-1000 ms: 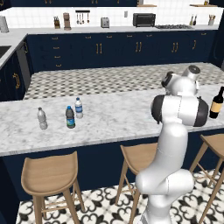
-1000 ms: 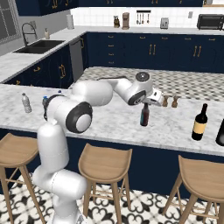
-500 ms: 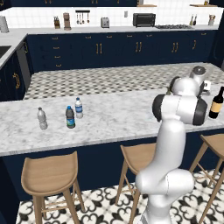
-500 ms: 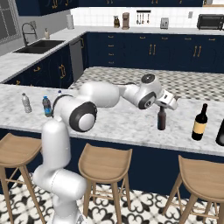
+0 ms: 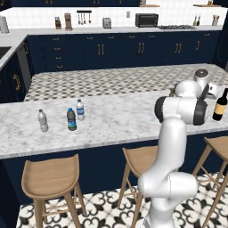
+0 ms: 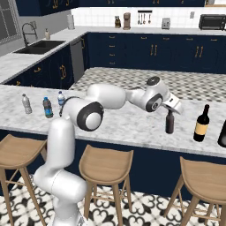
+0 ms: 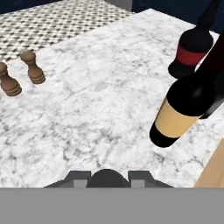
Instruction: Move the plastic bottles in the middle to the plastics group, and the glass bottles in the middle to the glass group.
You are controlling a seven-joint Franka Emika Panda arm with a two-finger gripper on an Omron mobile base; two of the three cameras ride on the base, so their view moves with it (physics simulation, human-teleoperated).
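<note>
My gripper [image 6: 171, 108] is shut on the neck of the slim brown long-necked bottle [image 6: 170, 123], which hangs upright at the counter's surface. In the hand view its dark round top [image 7: 106, 178] sits between my fingertips. The black wine bottle with the tan label [image 6: 202, 124] [image 7: 178, 117] stands just to the right. Two tiny stubby wooden mills [image 7: 34, 68] [image 7: 8, 81] stand beyond on the marble. Far left, the dark smoky bottle [image 5: 71, 119] stands between the greyish clear bottle [image 5: 42, 120] and the blue-labelled water bottle [image 5: 80, 110].
Another dark bottle with a red label [image 7: 190, 53] stands past the wine bottle, in the hand view. Wooden stools [image 6: 106, 165] line the near side of the marble counter [image 6: 128, 126]. The counter's right end shows in the hand view.
The arm has carried the brown bottle rightward along the counter, from near the middle to close beside the black wine bottle. The three bottles at the left have stayed put.
</note>
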